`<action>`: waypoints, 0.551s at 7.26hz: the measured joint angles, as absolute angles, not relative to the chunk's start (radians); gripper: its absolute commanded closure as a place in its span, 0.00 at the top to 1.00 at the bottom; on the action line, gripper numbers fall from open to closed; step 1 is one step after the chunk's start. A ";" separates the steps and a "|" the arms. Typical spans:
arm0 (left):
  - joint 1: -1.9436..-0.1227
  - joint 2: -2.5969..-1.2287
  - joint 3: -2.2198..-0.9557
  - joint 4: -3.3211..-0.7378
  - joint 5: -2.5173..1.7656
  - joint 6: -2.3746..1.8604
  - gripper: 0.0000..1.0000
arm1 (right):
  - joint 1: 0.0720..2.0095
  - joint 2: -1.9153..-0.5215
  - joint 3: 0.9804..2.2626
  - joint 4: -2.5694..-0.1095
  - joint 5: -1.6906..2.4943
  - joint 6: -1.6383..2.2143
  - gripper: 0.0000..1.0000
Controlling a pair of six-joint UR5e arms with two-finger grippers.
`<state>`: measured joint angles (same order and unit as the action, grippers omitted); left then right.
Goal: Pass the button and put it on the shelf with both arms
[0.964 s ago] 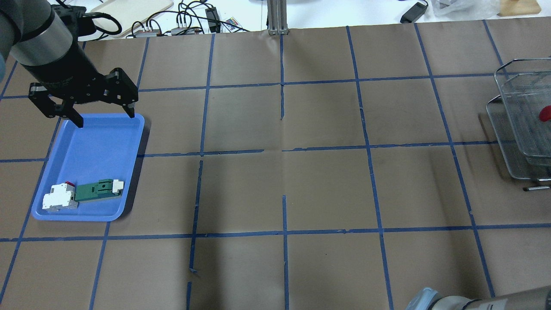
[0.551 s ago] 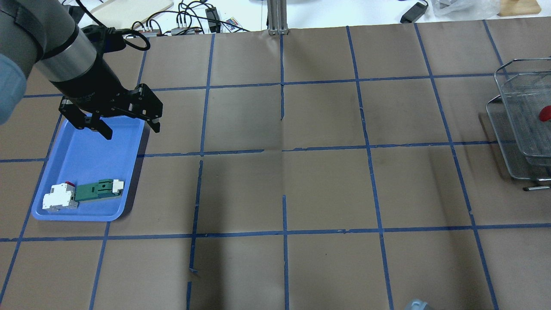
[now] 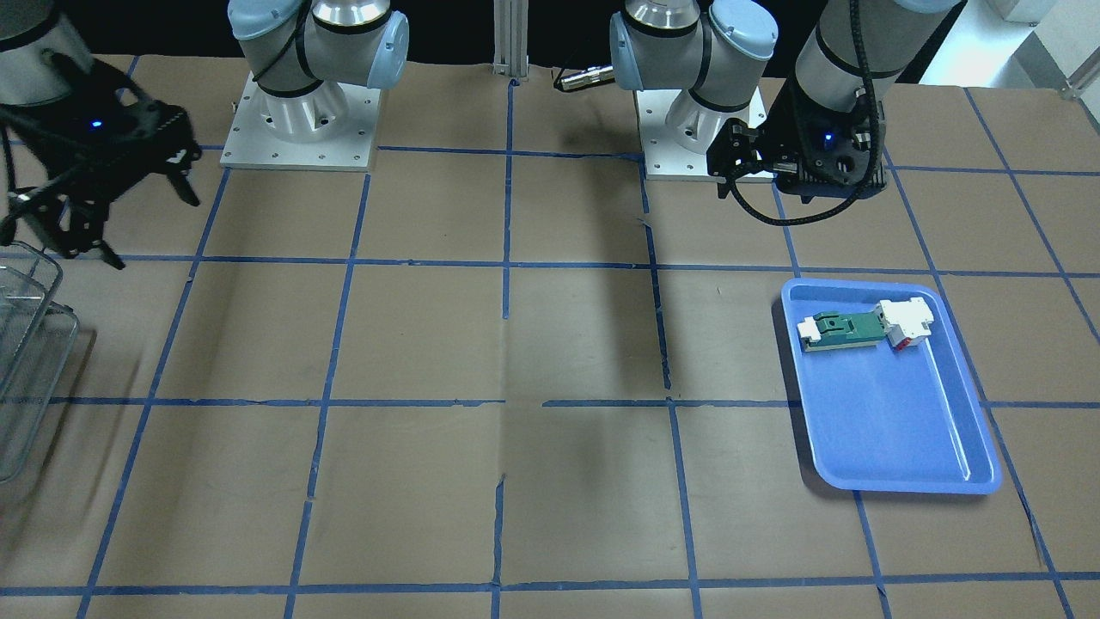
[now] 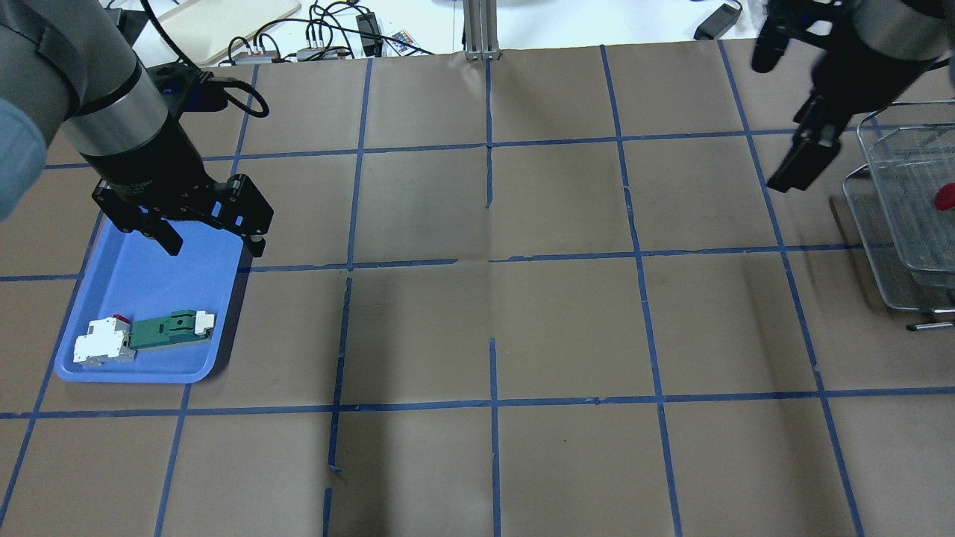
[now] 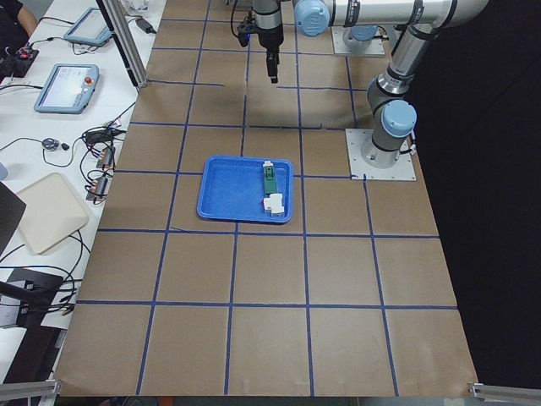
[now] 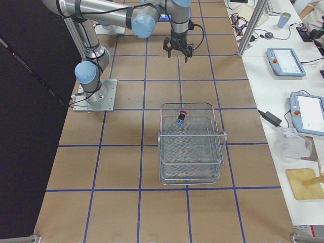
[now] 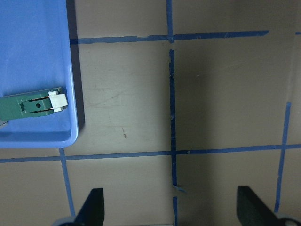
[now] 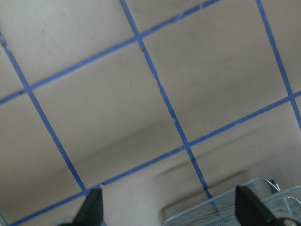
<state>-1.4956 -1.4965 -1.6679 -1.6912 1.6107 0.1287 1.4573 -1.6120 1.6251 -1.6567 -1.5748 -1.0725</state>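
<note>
The button [image 4: 946,195] lies inside the upper tier of the wire shelf [image 4: 895,108] at the table's right end; the exterior right view shows its red head and pale body [image 6: 180,117] in the shelf [image 6: 191,152]. My right gripper [image 4: 783,112] is open and empty, above the table just left of the shelf, apart from it. It also shows in the front view [image 3: 146,223]. My left gripper [image 4: 213,242] is open and empty high above the bare table, right of the blue tray [image 4: 164,298].
The tray holds a green-and-white flat part [image 4: 170,330] and a white block with a red tab [image 4: 104,344] at its near end. The shelf's corner [image 8: 221,214] shows at the bottom of the right wrist view. Cables lie beyond the table's far edge.
My left gripper has moved right and toward the robot, to the right of the tray, staying open. My right arm left the bottom edge and its gripper now hangs beside the shelf.
</note>
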 measured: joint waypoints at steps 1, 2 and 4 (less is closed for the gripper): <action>-1.496 -1.496 -1.668 -1.693 1.614 0.128 1.00 | 1.525 -1.615 1.621 -1.650 -1.576 -0.808 1.00; -1.496 -1.495 -1.667 -1.697 1.615 0.127 1.00 | 1.561 -1.615 1.619 -1.646 -1.577 -0.563 1.00; -1.495 -1.485 -1.666 -1.701 1.615 0.128 1.00 | 1.564 -1.611 1.597 -1.645 -1.577 -0.259 1.00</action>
<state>-1.4949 -1.4854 -1.6664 -1.7006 1.6154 0.1279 1.5643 -1.6105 1.5971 -1.6455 -1.5772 -0.2592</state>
